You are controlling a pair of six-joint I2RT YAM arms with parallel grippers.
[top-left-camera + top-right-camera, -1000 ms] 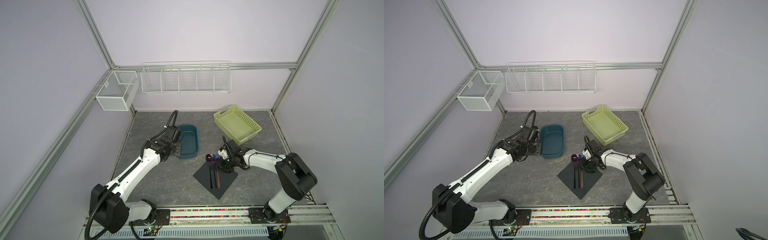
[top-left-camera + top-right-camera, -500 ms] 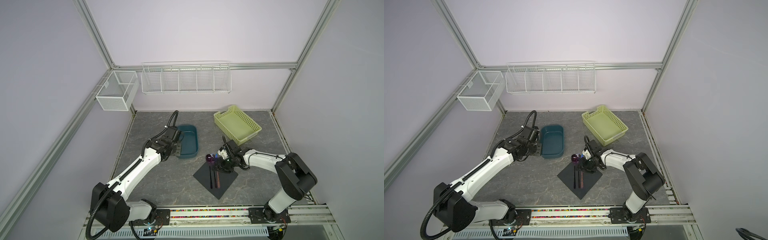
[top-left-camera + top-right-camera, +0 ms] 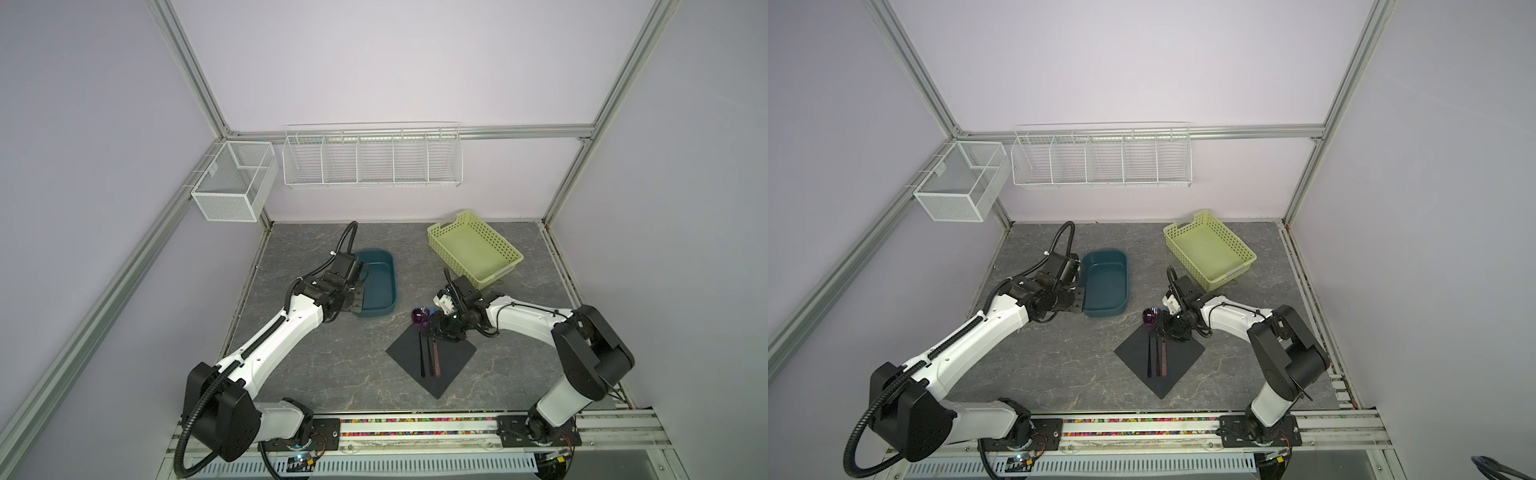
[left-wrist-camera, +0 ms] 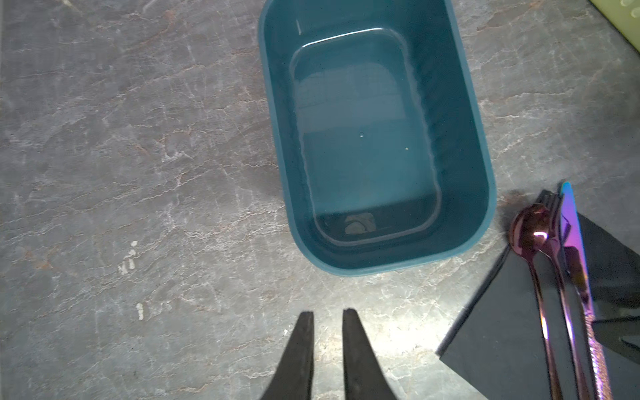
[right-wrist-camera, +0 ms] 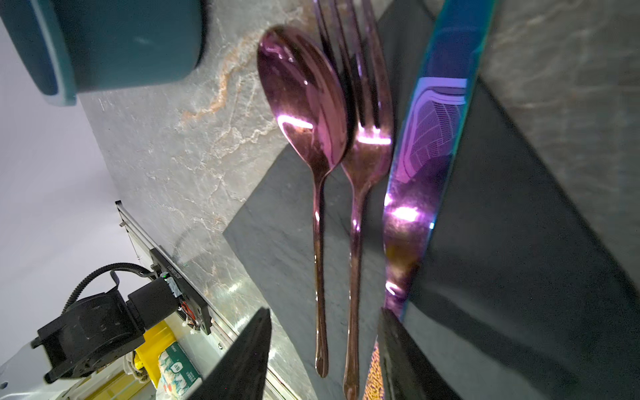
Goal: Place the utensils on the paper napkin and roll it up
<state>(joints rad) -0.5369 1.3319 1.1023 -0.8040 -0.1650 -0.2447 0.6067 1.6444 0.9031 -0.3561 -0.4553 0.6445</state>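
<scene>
The black paper napkin lies flat as a diamond on the table. The utensils lie side by side on it: spoon, fork and knife. Their shiny heads stick out past the napkin's far corner. My right gripper is open low over the handles. The spoon and fork handles lie between its fingers, and one finger is against the knife handle. My left gripper hovers over bare table beside the teal tub. It is shut to a narrow slit and holds nothing.
The empty teal tub stands left of the napkin. A yellow-green basket sits at the back right. White wire racks hang on the back wall. Bare table lies in front of and left of the napkin.
The right gripper's jaws have drawn in a little around the handles. Both arms have otherwise hardly moved.
</scene>
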